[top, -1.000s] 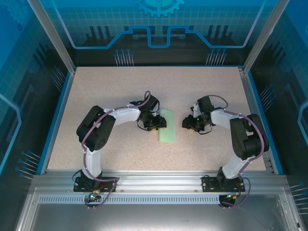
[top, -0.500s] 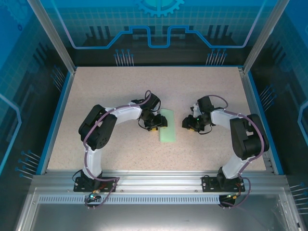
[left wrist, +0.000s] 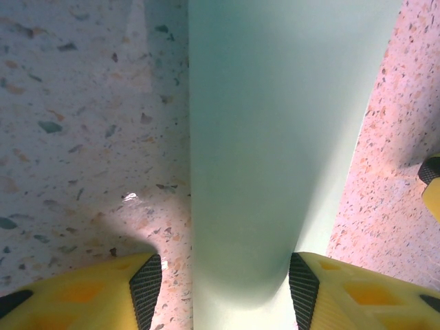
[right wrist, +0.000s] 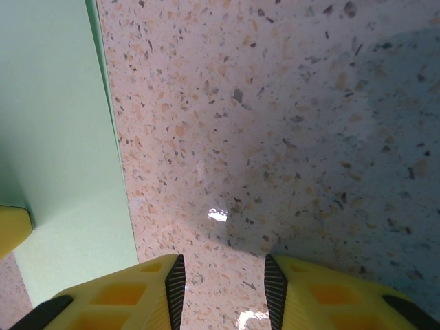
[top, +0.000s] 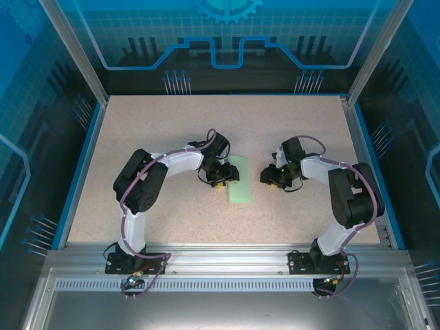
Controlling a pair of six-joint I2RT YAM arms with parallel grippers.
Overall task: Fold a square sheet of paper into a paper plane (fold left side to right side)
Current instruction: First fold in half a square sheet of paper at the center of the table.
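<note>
Currently left claw (left wrist: pixel 223 289) over green paper (left wrist: pixel 275 137)

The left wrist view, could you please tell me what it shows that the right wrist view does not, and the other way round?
Left wrist: the open left gripper straddling the left edge of the folded sheet of paper, seen across its whole width. Right wrist: the open right gripper over bare table, the paper off to its left. Both: green paper lying flat on the speckled table.
</note>
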